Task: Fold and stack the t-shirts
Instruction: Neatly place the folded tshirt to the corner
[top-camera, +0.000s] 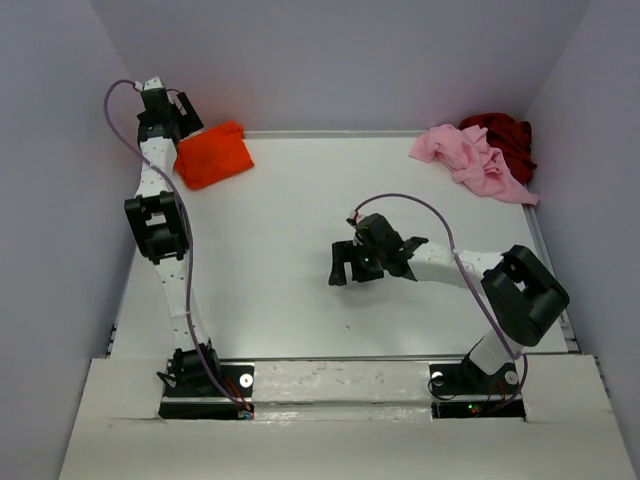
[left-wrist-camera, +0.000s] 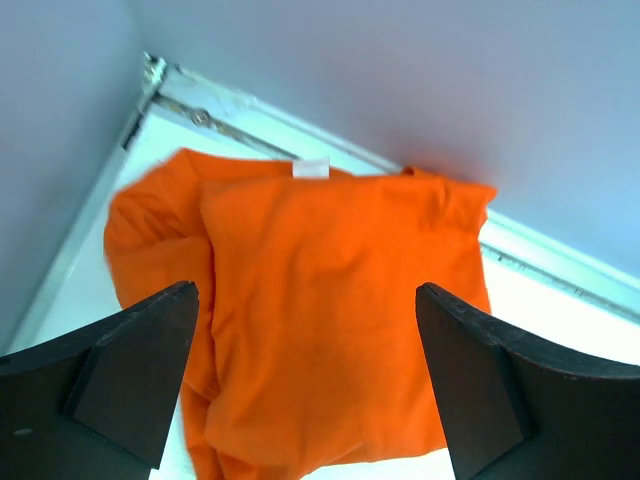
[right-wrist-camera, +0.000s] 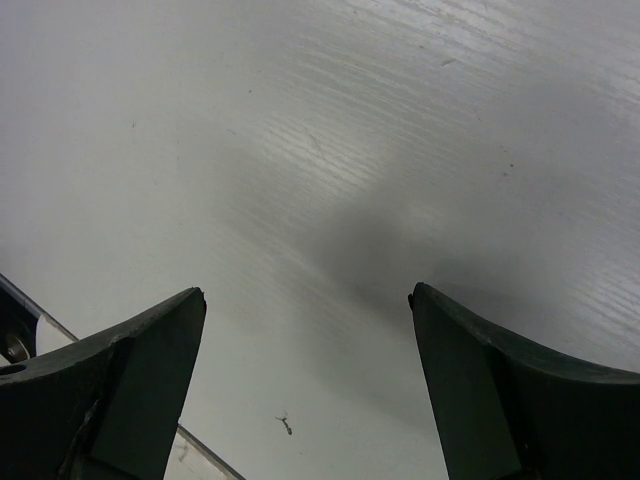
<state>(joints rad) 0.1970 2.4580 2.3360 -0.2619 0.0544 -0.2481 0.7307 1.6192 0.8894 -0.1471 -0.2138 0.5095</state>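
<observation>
While left end effector (left-wrist-camera: 305, 292) and right end effector (right-wrist-camera: 306, 294) gape empty, pink t-shirt (top-camera: 466, 156) overlaps red t-shirt (top-camera: 511, 136).

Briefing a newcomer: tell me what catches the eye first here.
The bright orange t-shirt, folded in the far left corner of the table, stands out most, the left gripper open beside it. Far right, the light pink t-shirt lies crumpled against the dark red t-shirt; the right gripper hangs open over bare table.
</observation>
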